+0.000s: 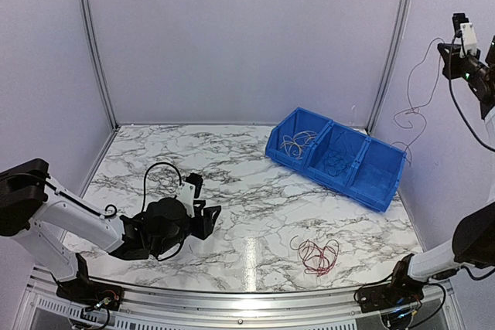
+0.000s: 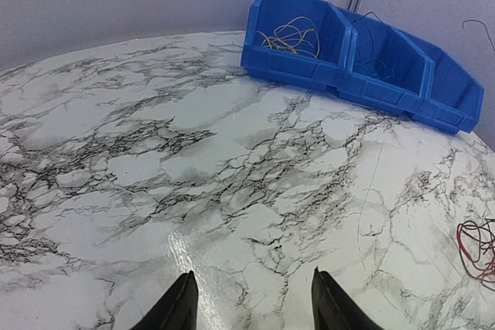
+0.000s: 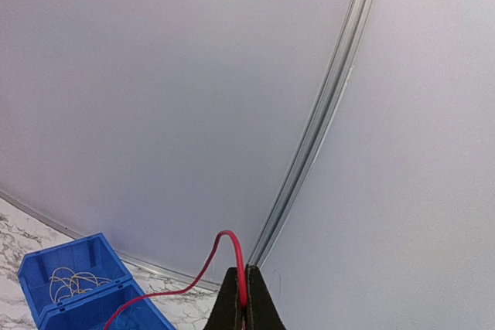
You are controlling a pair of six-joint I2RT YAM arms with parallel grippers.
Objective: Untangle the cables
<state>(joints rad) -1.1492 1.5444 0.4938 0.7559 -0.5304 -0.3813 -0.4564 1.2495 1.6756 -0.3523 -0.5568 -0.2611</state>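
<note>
From overhead I can barely make out the strand (image 1: 407, 102) hanging from my right pincer (image 1: 448, 48). It is a hair-thin line against the side wall (image 1: 441, 191), its colour is unreadable there, and I cannot tell where its lower end finishes near the blue bin (image 1: 379, 187). The right wrist view settles it: that pincer is closed tight on a red cable (image 3: 226, 246), which arches up and then drops out of the bottom of the frame. The right arm is raised high, with its middle section cut off by the picture's edge. The left arm lies low over the desk (image 1: 232, 160). The left pincer (image 2: 254, 307) is about half open with nothing between the fingers, and it points toward the bin. A red bunch (image 1: 317, 255) of cables lies on the desk near the front, cropped in the left wrist view. Tan cables (image 2: 290, 36) sit in the bin's left compartment, and the dark blue cables (image 2: 377, 63) in the middle one hardly show against the plastic.
</note>
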